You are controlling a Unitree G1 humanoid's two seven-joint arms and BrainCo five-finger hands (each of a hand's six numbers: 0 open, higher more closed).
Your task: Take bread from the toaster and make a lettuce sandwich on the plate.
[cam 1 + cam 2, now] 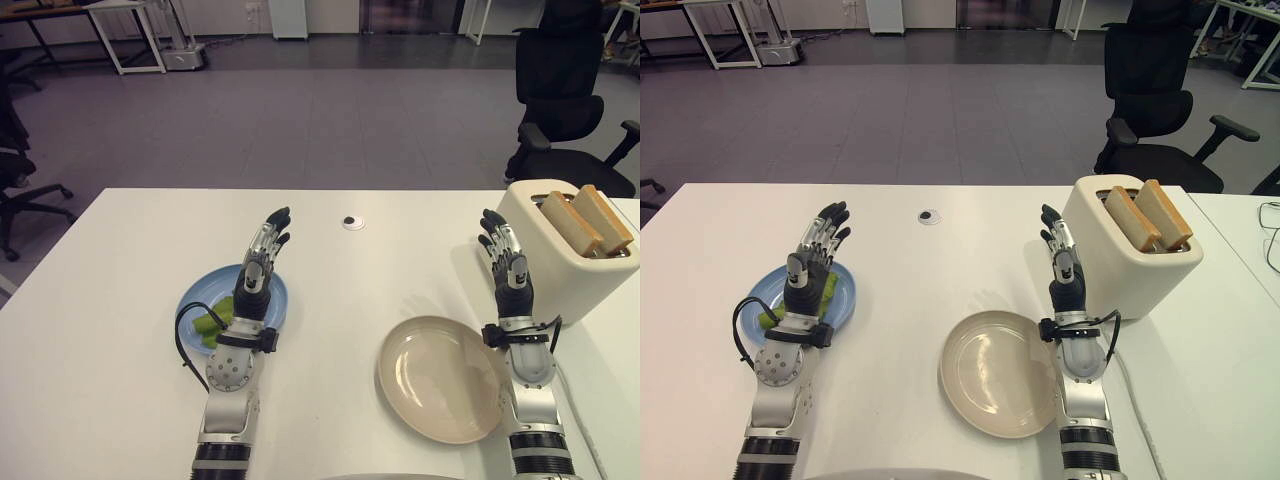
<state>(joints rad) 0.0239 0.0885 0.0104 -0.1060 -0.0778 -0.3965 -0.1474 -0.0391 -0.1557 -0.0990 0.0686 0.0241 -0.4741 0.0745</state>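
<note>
My right hand open, holding nothing, beside toaster for bread pickup | two bread slices upright in slots | my left hand open above lettuce on blue plate | beige plate between hands, staged for assembly.

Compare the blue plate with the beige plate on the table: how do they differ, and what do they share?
Colour: the blue plate is pale blue, the beige plate cream.
Load: the blue plate holds lettuce; the beige plate holds nothing.
Place: the blue plate lies partly behind the left robot hand; the beige plate lies beside the right robot hand, near the toaster.
Both are round and rest flat on the white table.
</note>
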